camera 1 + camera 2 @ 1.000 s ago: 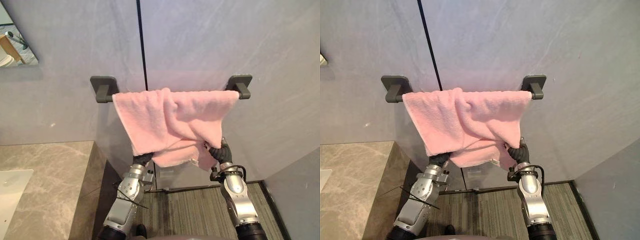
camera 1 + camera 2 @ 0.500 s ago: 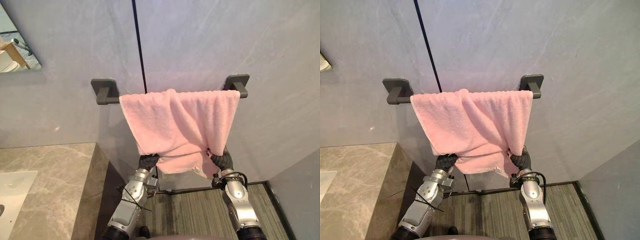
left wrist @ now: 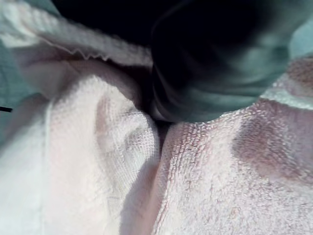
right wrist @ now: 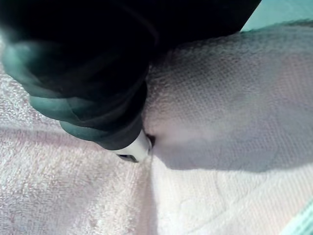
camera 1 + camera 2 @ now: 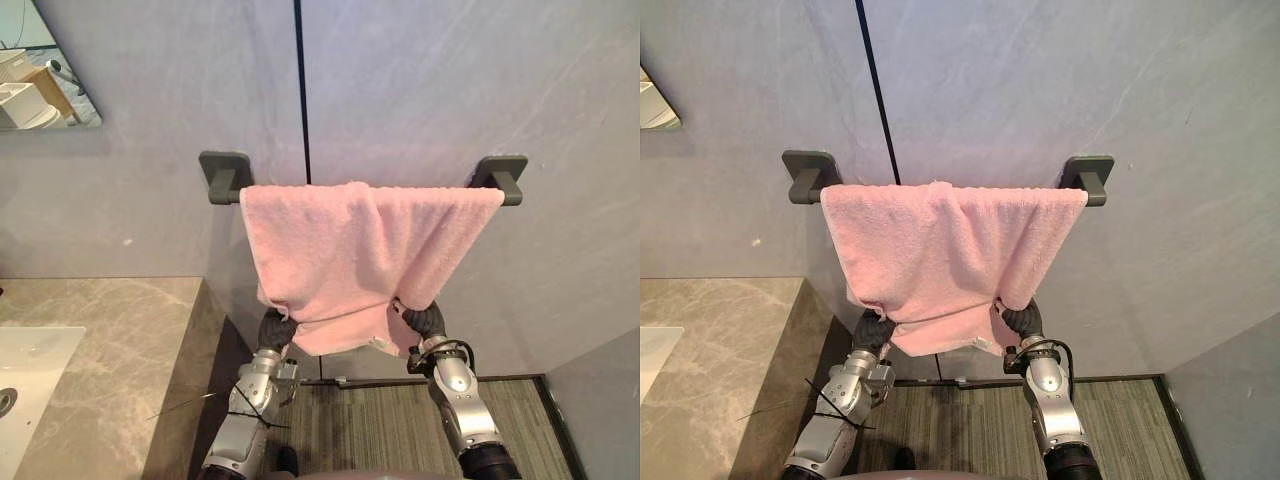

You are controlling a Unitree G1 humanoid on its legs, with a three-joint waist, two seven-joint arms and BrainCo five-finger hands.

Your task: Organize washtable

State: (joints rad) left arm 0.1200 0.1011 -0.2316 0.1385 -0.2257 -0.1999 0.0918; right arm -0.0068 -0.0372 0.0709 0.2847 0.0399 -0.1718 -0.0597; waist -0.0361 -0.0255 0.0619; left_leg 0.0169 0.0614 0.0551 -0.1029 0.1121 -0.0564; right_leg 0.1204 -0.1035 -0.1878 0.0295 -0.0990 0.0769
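Note:
A pink towel (image 5: pixel 350 260) hangs over a dark wall bar between two brackets (image 5: pixel 225 175) (image 5: pixel 505 178). It spreads across nearly the whole bar, with a fold near the middle. My left hand (image 5: pixel 275 328) is at the towel's lower left corner and my right hand (image 5: pixel 425 320) at its lower right. The cloth puckers where each hand pinches it. In the wrist views the towel (image 3: pixel 205 186) (image 4: pixel 220 107) lies bunched right against each hand's dark cover, and most of the fingers are buried in the folds.
A marble counter (image 5: pixel 100 340) with a white sink (image 5: pixel 25 370) stands at the lower left, its side close to my left arm. A mirror corner (image 5: pixel 40 70) is at the upper left. Striped flooring (image 5: pixel 390 420) lies below the towel.
Both hands have come down with the towel's lower edge. The towel now hangs flatter and wider along the bar. The camera has shifted a little.

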